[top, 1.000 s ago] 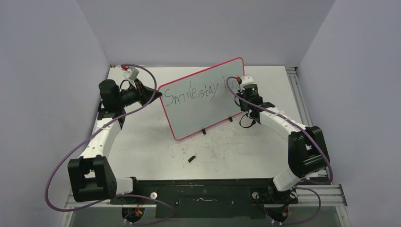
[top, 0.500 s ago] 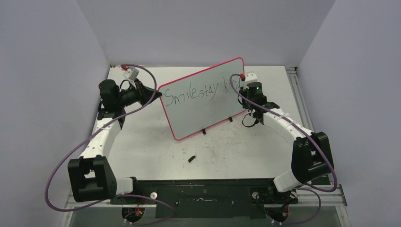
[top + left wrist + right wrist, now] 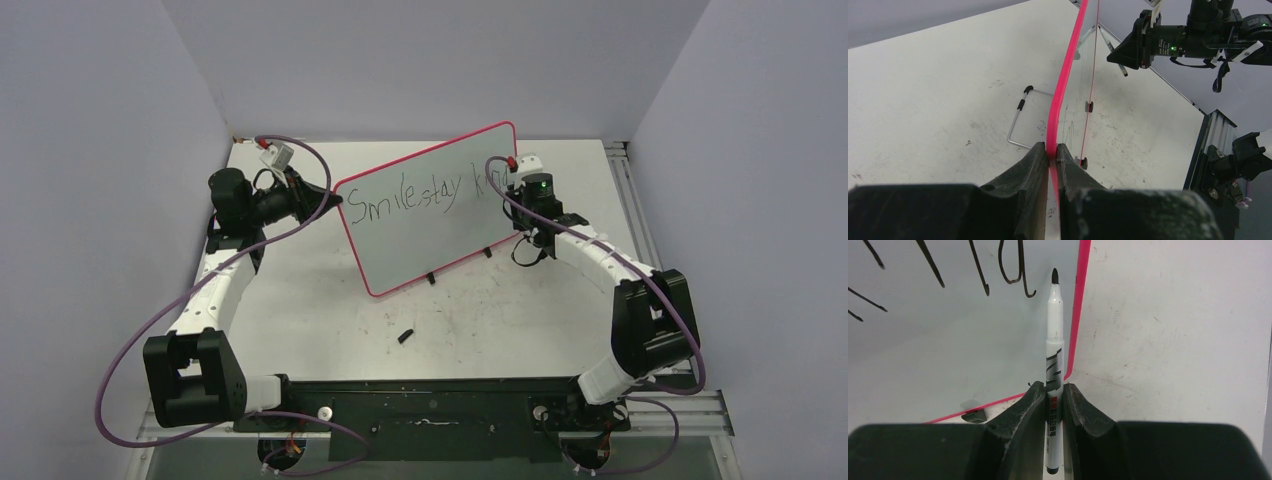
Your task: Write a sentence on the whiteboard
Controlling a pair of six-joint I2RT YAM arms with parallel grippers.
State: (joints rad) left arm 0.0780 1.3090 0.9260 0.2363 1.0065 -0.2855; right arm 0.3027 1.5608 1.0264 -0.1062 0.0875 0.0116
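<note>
The whiteboard [image 3: 420,225] stands tilted on the table, pale face with a pink-red rim, black writing reading "Smile stay ki.." across its top. My left gripper [image 3: 335,198] is shut on the board's left rim [image 3: 1054,120], holding it upright. My right gripper [image 3: 513,185] is shut on a white marker [image 3: 1054,340] with a black tip. The tip points at the board's face [image 3: 948,340] close to the right rim, just right of the last written strokes. Whether the tip touches the face cannot be told.
A small black marker cap [image 3: 405,336] lies on the scuffed white tabletop [image 3: 300,300] in front of the board. The board's wire stand [image 3: 1018,117] and small black feet [image 3: 430,279] rest on the table. Grey walls close in three sides.
My right gripper moved right and slightly up along the board, then settled back a little. The left arm and board have not moved.
</note>
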